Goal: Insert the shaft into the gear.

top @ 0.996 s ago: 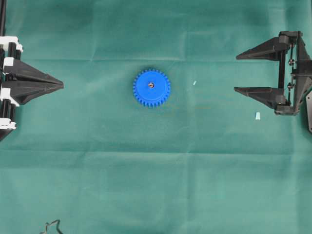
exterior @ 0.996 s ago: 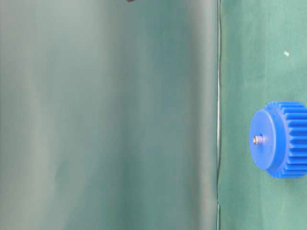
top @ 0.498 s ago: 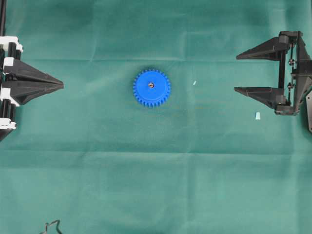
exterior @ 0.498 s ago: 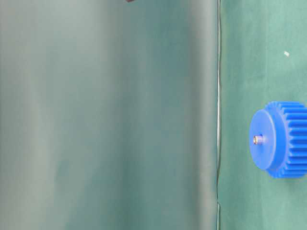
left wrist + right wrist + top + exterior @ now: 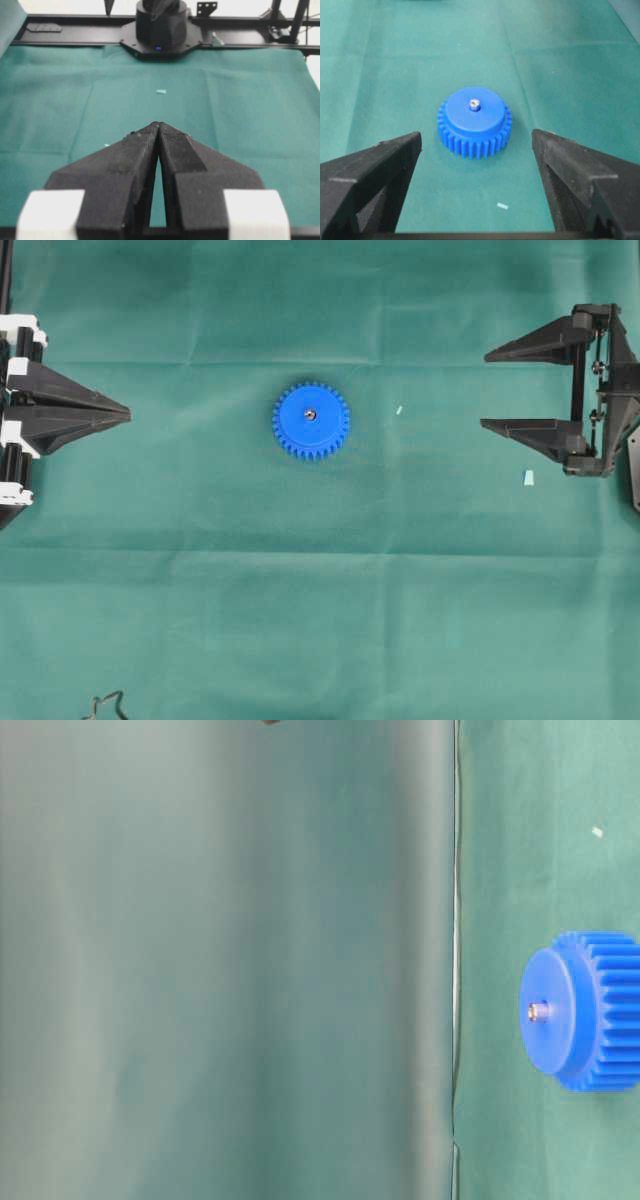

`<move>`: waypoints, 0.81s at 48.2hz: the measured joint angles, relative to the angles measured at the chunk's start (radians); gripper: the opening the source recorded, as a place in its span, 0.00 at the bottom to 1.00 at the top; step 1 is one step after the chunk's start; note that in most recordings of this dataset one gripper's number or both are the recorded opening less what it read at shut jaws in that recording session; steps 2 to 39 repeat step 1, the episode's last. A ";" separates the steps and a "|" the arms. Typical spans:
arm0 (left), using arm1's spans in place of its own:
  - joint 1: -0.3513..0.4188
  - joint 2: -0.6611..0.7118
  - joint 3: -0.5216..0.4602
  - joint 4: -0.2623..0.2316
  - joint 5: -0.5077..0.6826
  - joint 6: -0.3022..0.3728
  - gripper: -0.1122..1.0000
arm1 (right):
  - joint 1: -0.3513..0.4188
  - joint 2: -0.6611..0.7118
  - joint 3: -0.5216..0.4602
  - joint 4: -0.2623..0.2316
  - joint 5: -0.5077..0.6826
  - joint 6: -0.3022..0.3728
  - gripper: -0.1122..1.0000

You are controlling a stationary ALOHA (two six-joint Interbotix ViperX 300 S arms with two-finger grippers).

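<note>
Overhead view: gear (image 5: 311, 420) with shaft (image 5: 310, 414) seated in its hole lies between the closed left end effector (image 5: 126, 414) and the wide-open, empty right end effector (image 5: 484, 390).

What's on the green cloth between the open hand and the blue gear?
Seen from overhead, one tiny pale fleck lies between the right hand and the gear; otherwise bare green cloth.

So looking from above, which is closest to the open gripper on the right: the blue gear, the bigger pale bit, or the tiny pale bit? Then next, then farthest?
Measured from the right gripper in the overhead view:
1. The bigger pale bit, on the cloth just beside its lower finger.
2. The tiny pale bit, out in front of the open jaws, toward the middle.
3. The blue gear, mid-table, with the shaft sitting in its centre.
</note>
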 measured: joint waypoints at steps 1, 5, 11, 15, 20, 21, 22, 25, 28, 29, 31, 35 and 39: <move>0.000 -0.002 0.000 0.000 0.000 0.000 0.10 | 0.000 0.000 0.000 0.002 0.000 0.000 0.94; 0.000 -0.002 0.000 0.000 0.000 0.000 0.10 | 0.000 0.000 0.000 0.002 0.000 0.000 0.94; 0.000 -0.002 0.000 0.000 0.000 0.000 0.10 | 0.000 0.000 0.000 0.002 0.000 0.000 0.94; 0.000 -0.002 0.000 0.000 0.000 0.000 0.10 | 0.000 0.000 0.000 0.002 0.000 0.000 0.94; 0.000 -0.002 0.000 0.000 0.000 0.000 0.10 | 0.000 0.000 0.000 0.002 0.000 0.000 0.94; 0.000 -0.002 0.000 0.000 0.000 0.000 0.10 | 0.000 0.000 0.000 0.002 0.000 0.000 0.94; 0.000 -0.002 0.000 0.000 0.000 0.000 0.10 | 0.000 0.000 0.000 0.002 0.000 0.000 0.94; 0.000 -0.002 0.000 0.000 0.000 0.000 0.10 | 0.000 0.000 0.000 0.002 0.000 0.000 0.94; 0.000 -0.002 0.000 0.000 0.000 0.000 0.10 | 0.000 0.000 0.000 0.002 0.000 0.000 0.94; 0.000 -0.002 0.000 0.000 0.000 0.000 0.10 | 0.000 0.000 0.000 0.002 0.000 0.000 0.94; 0.000 -0.002 0.000 0.000 0.000 0.000 0.10 | 0.000 0.000 0.000 0.002 0.000 0.000 0.94; 0.000 -0.002 0.000 0.000 0.000 0.000 0.10 | 0.000 0.000 0.000 0.002 0.000 0.000 0.94; 0.000 -0.002 0.000 0.000 0.000 0.000 0.10 | 0.000 0.000 0.000 0.002 0.000 0.000 0.94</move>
